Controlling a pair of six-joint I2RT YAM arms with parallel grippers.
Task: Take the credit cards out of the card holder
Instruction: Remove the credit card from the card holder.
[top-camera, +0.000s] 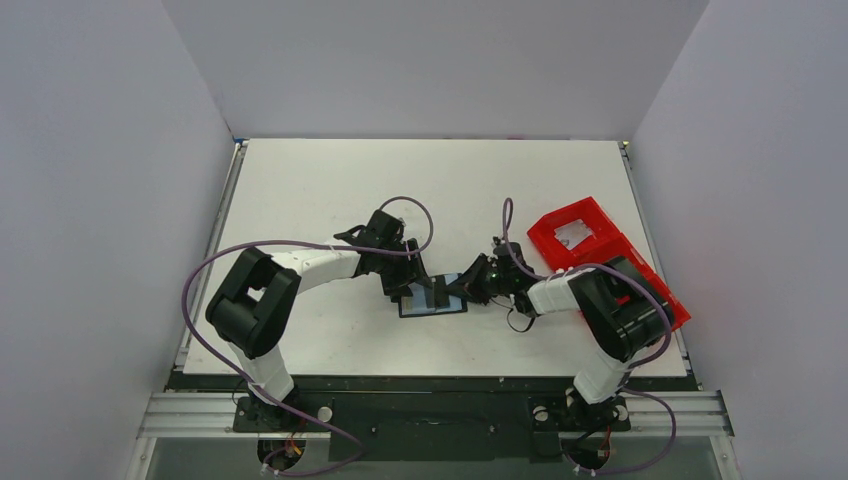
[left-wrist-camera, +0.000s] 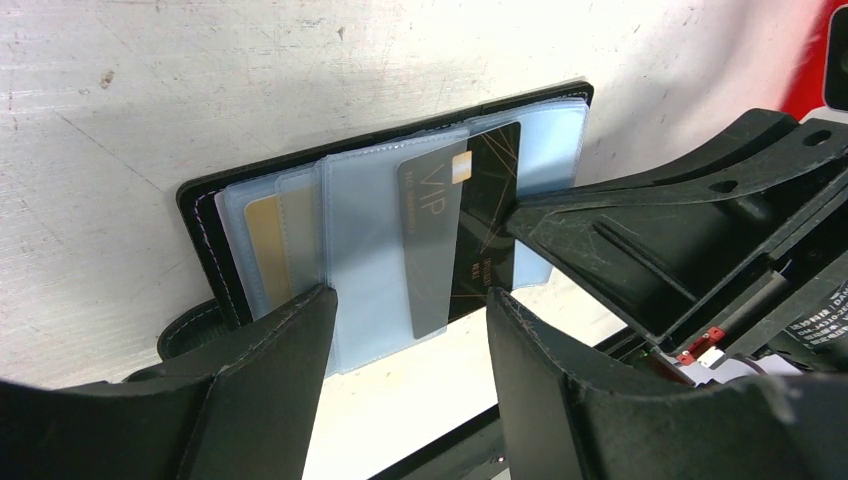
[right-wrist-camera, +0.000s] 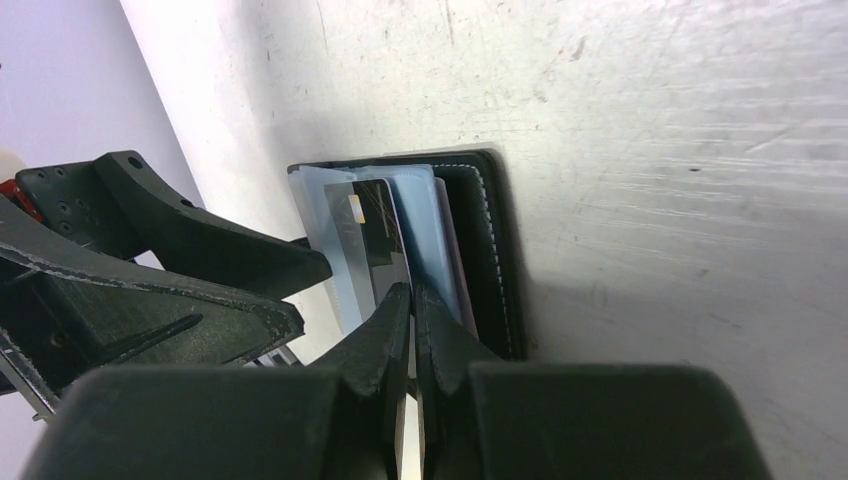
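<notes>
Evidently the small black folding card holder (top-camera: 432, 300) lies open on the white table (top-camera: 330, 190) between the arms. The left gripper (left-wrist-camera: 410, 300), spread wide and empty, straddles its clear sleeves (left-wrist-camera: 360, 250), probably to steady it; the right gripper (right-wrist-camera: 412, 292), pinched shut, grips one dark VIP card (left-wrist-camera: 490, 200). Two cards show, counting a sleeved gold card (left-wrist-camera: 262, 240).

The letters "VIP" are showing in pale print on the dark card (left-wrist-camera: 440, 230), running lengthwise along it where it is still inside a clear sleeve of the card holder (left-wrist-camera: 203, 225). Smaller gold lettering lower on that card, and white print on the black housing (left-wrist-camera: 818, 325) at the lower right of the left wrist view, are coming out too small to read.
</notes>
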